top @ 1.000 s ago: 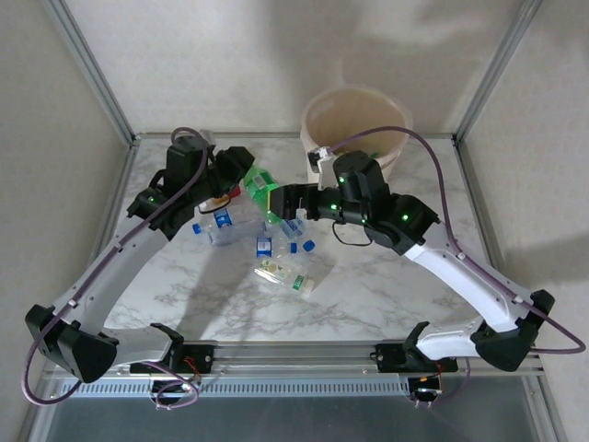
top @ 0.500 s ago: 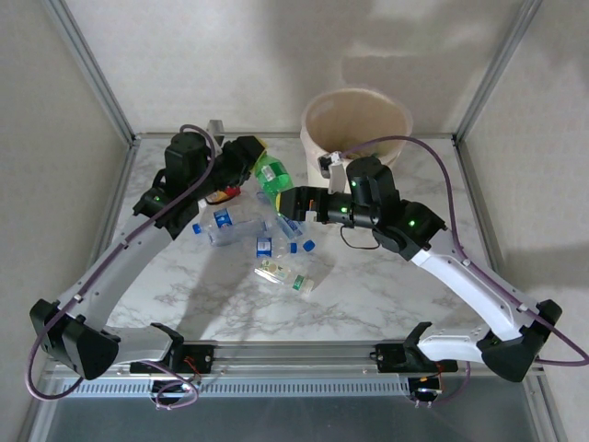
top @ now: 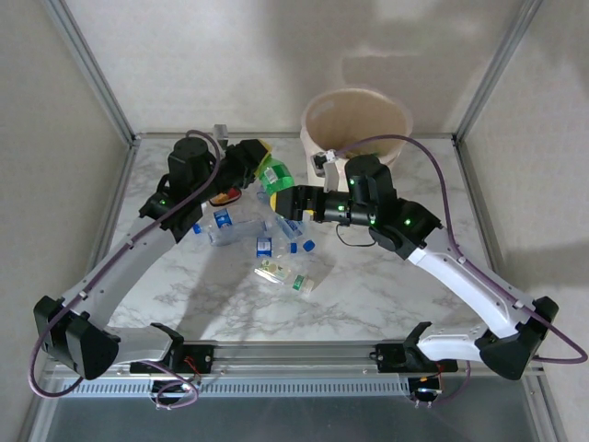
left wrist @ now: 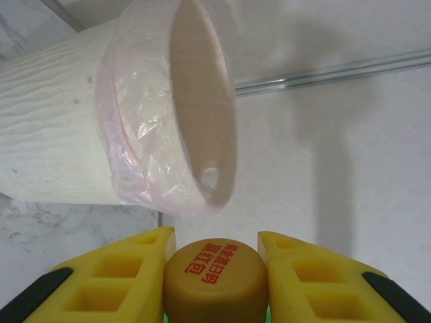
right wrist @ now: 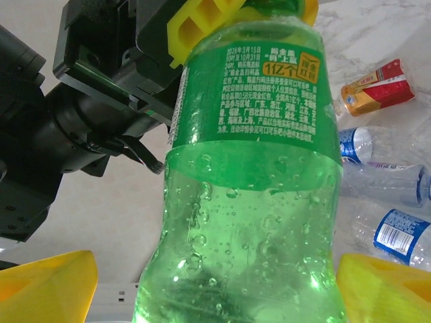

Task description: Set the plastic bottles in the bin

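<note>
While the green bottle is tilting toward the bin, left gripper: pinching its cap.
Right gripper: wide jaws flanking its base, narrowing.
Remaining: other bottles lying on table.

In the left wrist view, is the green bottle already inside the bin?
No: the left gripper clamps the green bottle by its yellow cap, outside the bin.
</note>
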Robot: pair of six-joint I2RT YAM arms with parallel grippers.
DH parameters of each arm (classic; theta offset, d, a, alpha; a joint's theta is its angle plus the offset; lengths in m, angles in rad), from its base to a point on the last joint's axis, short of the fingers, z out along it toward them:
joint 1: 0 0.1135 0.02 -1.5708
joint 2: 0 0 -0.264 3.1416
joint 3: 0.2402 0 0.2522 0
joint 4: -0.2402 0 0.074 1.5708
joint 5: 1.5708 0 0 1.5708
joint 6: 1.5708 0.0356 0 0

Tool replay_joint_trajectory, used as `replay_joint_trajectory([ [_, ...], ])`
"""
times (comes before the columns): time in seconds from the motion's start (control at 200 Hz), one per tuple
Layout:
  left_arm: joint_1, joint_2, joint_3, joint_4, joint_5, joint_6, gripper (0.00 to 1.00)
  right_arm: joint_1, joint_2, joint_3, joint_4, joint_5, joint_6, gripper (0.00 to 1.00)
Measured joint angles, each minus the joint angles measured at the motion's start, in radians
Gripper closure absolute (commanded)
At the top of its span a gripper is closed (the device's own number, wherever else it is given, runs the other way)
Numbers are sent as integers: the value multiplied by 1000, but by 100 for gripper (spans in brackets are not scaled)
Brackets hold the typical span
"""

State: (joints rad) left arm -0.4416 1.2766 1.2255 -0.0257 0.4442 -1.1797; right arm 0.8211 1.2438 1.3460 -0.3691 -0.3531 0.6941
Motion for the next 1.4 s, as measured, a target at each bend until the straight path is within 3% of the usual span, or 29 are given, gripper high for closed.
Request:
replay_joint_trajectory([
  [0.26, 0, -2, -5, 71, 6, -10, 81, 0, 1, -19, 12, -18, 2, 16],
  [0.581, 0, -2, -5, 78, 5, -10, 81, -1, -1, -21, 22, -14, 1, 38],
  [0.661, 0, -1, -5, 78, 5, -10, 68, -1, -2, -21, 22, -10, 2, 40],
  [0.771, 0, -1, -5, 79, 5, -10, 28, -1, -2, -21, 22, -3, 2, 43],
  [0.861, 0, -1, -5, 77, 4, 2, 11, -1, -2, -20, 19, 20, 0, 45],
  [0.881, 0, -1, -5, 75, 2, -1, 1, -1, -2, -20, 18, 24, 0, 45],
  [1.156, 0, -4, 112, -53, -102, 113, 0, -39, 4, 135, -104, 180, -37, 45],
  [1.397, 1, -50, 119, -167, -259, 217, 0, -284, 92, 400, -185, 231, -74, 47],
])
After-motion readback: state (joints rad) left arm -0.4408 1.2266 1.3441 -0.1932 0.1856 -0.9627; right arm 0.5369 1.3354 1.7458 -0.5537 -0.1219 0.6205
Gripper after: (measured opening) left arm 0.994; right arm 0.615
